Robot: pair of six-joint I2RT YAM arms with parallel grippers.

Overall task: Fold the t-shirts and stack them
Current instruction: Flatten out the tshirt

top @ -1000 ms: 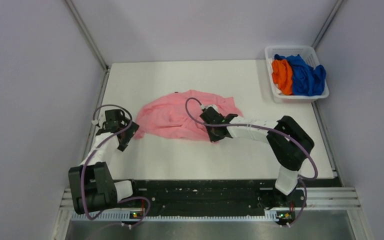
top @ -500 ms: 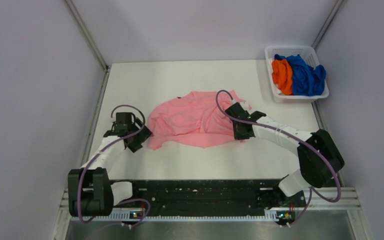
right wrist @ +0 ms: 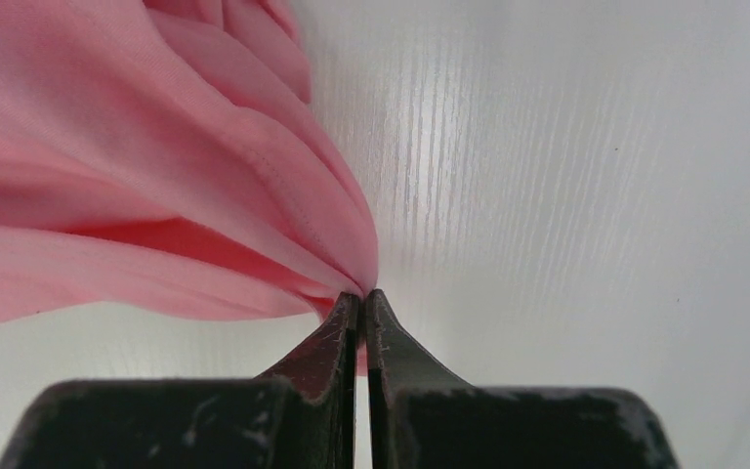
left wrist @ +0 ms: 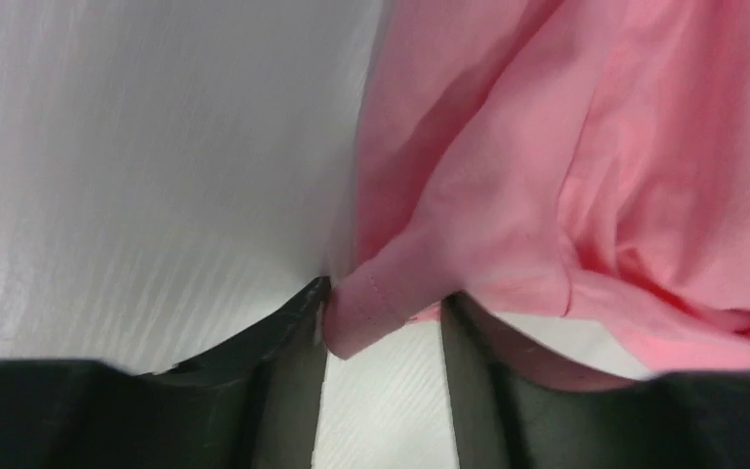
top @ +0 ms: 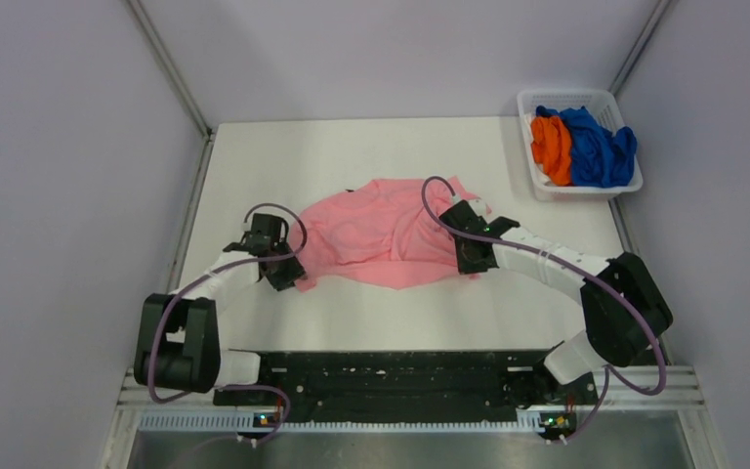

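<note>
Top view first: the pink t-shirt [top: 381,230] is lying rumpled in the middle of the table [top: 352,156], nowhere near flat. My left gripper [top: 291,277] sits at its 8 o'clock corner and my right gripper [top: 469,262] at its 4 o'clock edge. The orange t-shirt [top: 551,147] and blue t-shirt [top: 598,147] are bunched in the basket [top: 525,117] up at 2 o'clock. So I reckon I'm on the spreading-out step for shirt one, with no fold made yet.

Left wrist view: jaws are spread, and a hemmed corner of pink pokes in between them. It touches one finger but isn't clamped. You can't tell that from above.

Right wrist view: jaws are pressed together on a gathered bit of the pink edge, which the top view also hides.

Next move, I'd guess: close the left on that corner, then pull both hands apart to stretch the shirt flat.
</note>
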